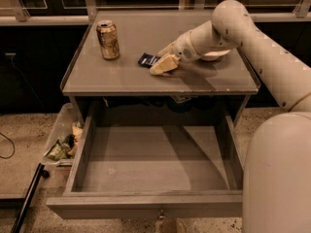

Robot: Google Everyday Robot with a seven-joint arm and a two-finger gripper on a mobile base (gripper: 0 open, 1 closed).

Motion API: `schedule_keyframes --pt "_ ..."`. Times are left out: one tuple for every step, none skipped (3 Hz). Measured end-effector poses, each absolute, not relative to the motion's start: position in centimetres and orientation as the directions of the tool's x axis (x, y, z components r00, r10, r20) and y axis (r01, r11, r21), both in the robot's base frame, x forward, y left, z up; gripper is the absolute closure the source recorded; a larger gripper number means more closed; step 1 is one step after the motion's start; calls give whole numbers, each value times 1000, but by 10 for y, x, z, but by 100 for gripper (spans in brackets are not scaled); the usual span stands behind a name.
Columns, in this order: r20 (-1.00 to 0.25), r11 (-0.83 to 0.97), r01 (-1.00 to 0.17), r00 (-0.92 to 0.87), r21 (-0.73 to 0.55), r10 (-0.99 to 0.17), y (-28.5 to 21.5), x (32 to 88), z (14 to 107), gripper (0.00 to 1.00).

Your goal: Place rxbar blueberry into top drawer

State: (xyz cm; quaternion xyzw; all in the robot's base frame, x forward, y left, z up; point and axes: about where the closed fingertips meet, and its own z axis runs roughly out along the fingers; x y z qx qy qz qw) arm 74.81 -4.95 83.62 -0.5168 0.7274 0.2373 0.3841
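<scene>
The rxbar blueberry point(147, 59) is a small dark navy bar lying flat on the grey table top point(121, 76), partly covered on its right by my gripper. My gripper point(164, 63) reaches in from the right and hangs low over the bar's right end, its pale fingers point(163, 65) pointing left and down. The top drawer point(146, 205) is pulled wide open below the table and holds nothing; a small metal knob shows at its front panel.
A gold drink can point(108, 40) stands upright at the table's back left. A white bowl point(214, 56) sits behind my wrist. A clear plastic bin point(62, 142) of wrappers lies on the floor left of the drawer. My arm's large body fills the right side.
</scene>
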Motion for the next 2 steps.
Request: schedule_keyframes --pt "-804 353 -934 -171 -52 -569 -49 748 836 66" --pt "-804 353 -934 -171 -52 -570 -49 748 836 89"
